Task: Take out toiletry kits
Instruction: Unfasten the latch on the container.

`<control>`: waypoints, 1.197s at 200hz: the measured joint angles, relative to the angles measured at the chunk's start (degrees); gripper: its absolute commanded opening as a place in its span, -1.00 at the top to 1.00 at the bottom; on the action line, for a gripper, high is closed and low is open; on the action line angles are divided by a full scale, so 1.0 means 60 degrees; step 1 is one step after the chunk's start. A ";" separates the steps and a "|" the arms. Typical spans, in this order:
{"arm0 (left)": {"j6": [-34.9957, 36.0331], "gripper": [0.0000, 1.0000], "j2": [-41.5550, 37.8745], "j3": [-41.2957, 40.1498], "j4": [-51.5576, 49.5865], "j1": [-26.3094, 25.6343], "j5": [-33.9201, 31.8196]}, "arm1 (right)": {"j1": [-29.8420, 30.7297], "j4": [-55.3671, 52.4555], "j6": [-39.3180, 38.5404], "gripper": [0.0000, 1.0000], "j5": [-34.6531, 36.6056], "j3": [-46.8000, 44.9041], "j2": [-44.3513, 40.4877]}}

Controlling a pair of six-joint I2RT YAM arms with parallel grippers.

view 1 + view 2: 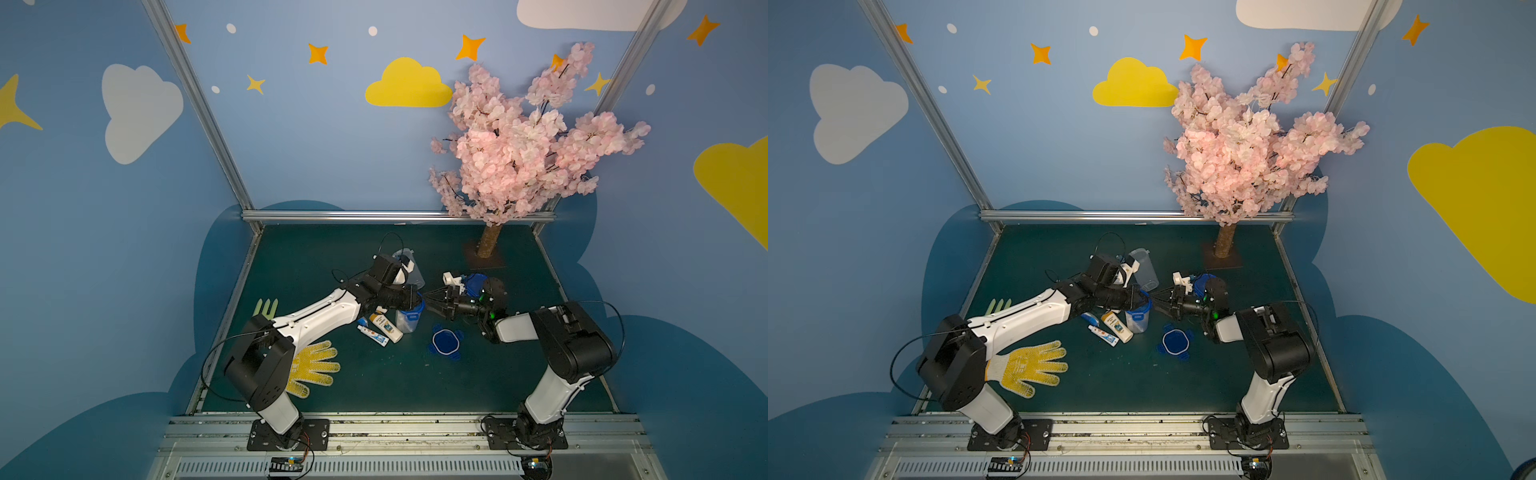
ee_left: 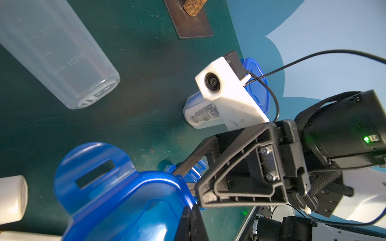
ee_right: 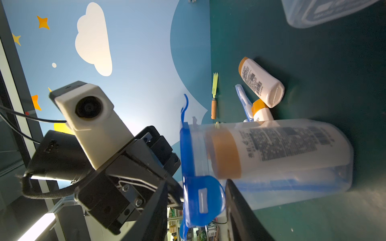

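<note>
Jar (image 1: pixel 409 320) with a blue lid (image 3: pixel 188 150) stands upright mid-mat; inside it we see a white bottle (image 3: pixel 282 146) and a toothbrush (image 3: pixel 292 183). Our left gripper (image 2: pixel 193 210) has its jaws together at the lid's rim. Our right gripper (image 3: pixel 196 187) has its jaws apart astride a lid tab. A loose bottle (image 1: pixel 386 328), tube (image 1: pixel 374 334) and brush (image 1: pixel 363 321) lie just beside the jar.

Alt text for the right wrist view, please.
A clear jar with a blue lid holds a yellow-capped white bottle and a blue toothbrush; the right pincer straddles a lid tab. A loose bottle lies on the green table behind.
</note>
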 measured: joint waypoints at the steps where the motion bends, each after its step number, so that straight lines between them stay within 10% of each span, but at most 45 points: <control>1: 0.0000 0.95 0.0000 0.0000 0.0000 0.0000 0.0000 | 0.0000 0.0000 0.0000 0.15 0.0000 -0.0004 0.0000; 183: -0.0040 0.95 -0.0018 -0.0178 0.0324 0.0055 0.0062 | -0.0157 -0.1173 -0.1279 0.32 -0.0448 0.0470 -0.1942; 239: -0.0033 0.95 0.0000 -0.0131 0.0328 0.0051 0.0080 | 0.0178 -0.7012 -0.5096 0.34 0.0153 0.2044 -0.3464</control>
